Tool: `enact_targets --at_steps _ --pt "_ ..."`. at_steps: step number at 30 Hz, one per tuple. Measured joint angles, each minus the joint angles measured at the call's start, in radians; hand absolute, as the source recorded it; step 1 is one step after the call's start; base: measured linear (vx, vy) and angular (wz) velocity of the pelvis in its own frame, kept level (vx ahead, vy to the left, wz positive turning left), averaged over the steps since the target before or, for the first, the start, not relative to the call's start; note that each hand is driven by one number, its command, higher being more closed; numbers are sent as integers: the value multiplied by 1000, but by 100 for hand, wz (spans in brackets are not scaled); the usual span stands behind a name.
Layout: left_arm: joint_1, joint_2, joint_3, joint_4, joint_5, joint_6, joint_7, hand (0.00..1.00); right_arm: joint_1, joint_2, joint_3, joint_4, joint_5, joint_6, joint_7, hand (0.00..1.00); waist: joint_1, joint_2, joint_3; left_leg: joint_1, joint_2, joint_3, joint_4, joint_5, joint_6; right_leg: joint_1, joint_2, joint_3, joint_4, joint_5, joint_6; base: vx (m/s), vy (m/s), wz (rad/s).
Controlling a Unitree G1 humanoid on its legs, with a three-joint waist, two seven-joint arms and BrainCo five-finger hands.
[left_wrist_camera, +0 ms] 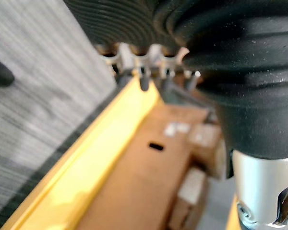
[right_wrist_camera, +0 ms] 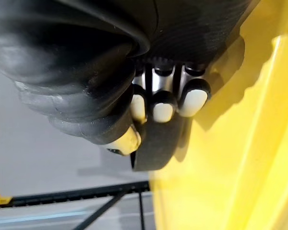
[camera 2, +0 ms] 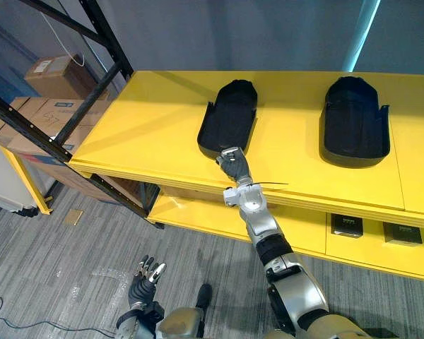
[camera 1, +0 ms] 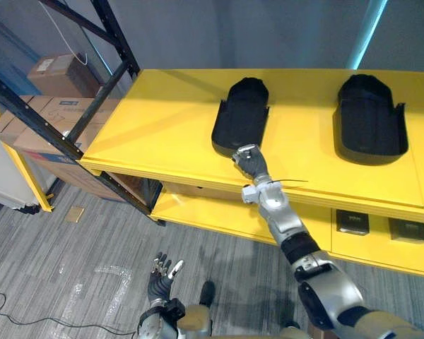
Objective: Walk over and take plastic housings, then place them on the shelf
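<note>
Two black plastic housings lie on the top of the yellow shelf (camera 1: 162, 127): one in the middle (camera 1: 242, 113), one to its right (camera 1: 367, 116). My right hand (camera 1: 249, 161) reaches over the shelf's front edge to the near end of the middle housing. In the right wrist view its fingers (right_wrist_camera: 163, 108) are curled and, with the thumb, pinch the housing's edge (right_wrist_camera: 156, 143). The housing rests flat on the shelf. My left hand (camera 1: 161, 277) hangs low over the grey floor, fingers straight and spread, holding nothing.
A black metal rack frame (camera 1: 106, 85) crosses diagonally at the shelf's left end. Cardboard boxes (camera 1: 42, 120) are stacked behind it at the left. Small dark boxes (camera 1: 352, 222) sit on the lower yellow shelf at the right.
</note>
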Motion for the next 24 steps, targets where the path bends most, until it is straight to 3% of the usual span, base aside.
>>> enact_targets --at_steps 10,21,22,24 --pt "-3 -2 -24 -5 -2 -16 73 0 -116 5 0 75 -38 16 -101 100 14 27 42 -22 -10 2 1 43 -5 -31 -15 -1 29 -20 -15 -35 -10 3" --pt "-3 -2 -25 -5 -27 -23 61 0 -124 10 -2 73 -37 34 -124 100 29 12 52 -31 -16 5 0 59 -8 -49 -25 0 43 -19 -13 -47 -8 1" --pt "-3 -2 -25 -4 -27 -23 58 0 -123 10 -4 70 -37 32 -130 0 27 9 54 -31 -16 6 0 59 -8 -50 -25 3 42 -17 -14 -38 -9 -4" --pt "-4 -2 -24 -3 -24 -23 53 0 -100 12 -4 15 -36 22 -142 0 26 5 56 -32 -14 9 -1 59 -9 -50 -21 10 31 -11 -12 -33 -8 -10"
